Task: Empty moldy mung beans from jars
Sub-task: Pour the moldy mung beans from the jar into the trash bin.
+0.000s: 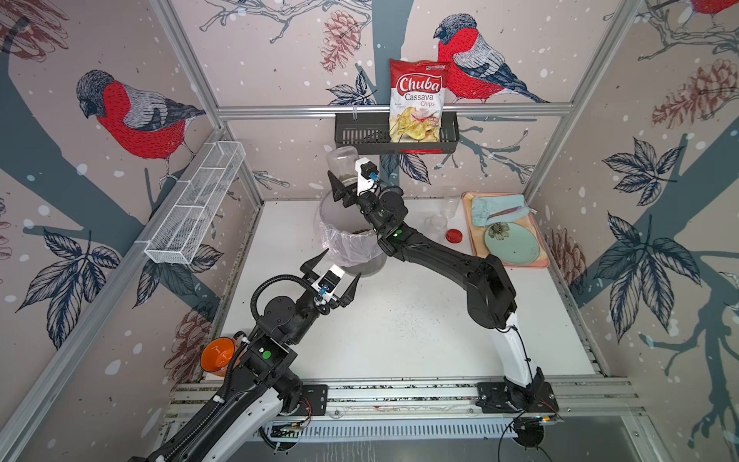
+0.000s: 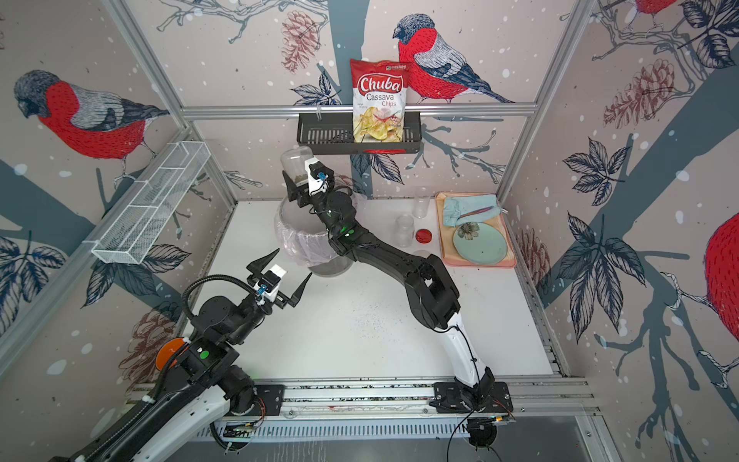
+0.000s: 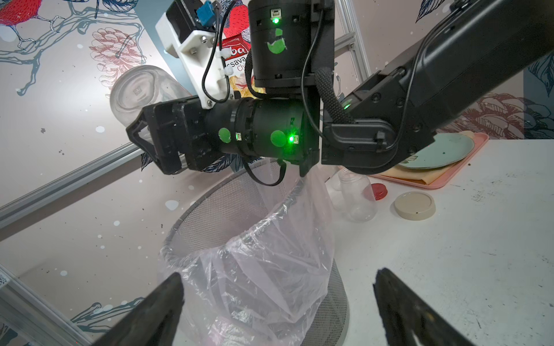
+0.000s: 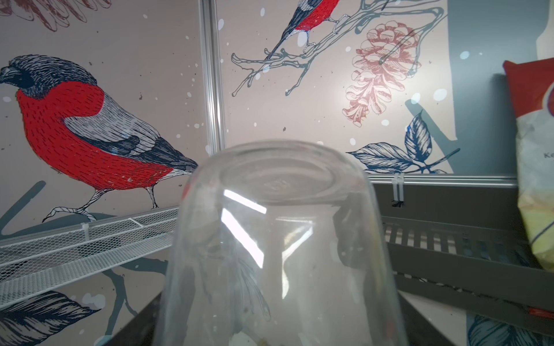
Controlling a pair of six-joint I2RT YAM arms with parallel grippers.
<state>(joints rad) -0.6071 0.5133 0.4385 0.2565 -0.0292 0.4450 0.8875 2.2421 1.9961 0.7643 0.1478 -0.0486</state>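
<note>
1. A white table (image 1: pixel 400 328) with dark specks stands inside a frame with bird wallpaper.
2. The right gripper (image 1: pixel 347 180) clamps its fingers on a lidless jar (image 1: pixel 341 158), turned bottom up, high over the far side of the lined bin (image 1: pixel 344 250). The mung beans (image 1: pixel 344 177) sit near its mouth.
3. The left gripper (image 1: pixel 343 264) hangs near the bin, fingers wide and empty.
4. Risk: from this height grains may miss the rim or bounce out, and the smooth jar may slip.
5. The chips bag (image 1: pixel 418 100) reads "Chuba Cassava Chips".

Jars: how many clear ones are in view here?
3. One inverted jar in the right gripper above the bin; a nearer jar and a farther jar stand on the table between bin and tray. None appears hidden.
</note>
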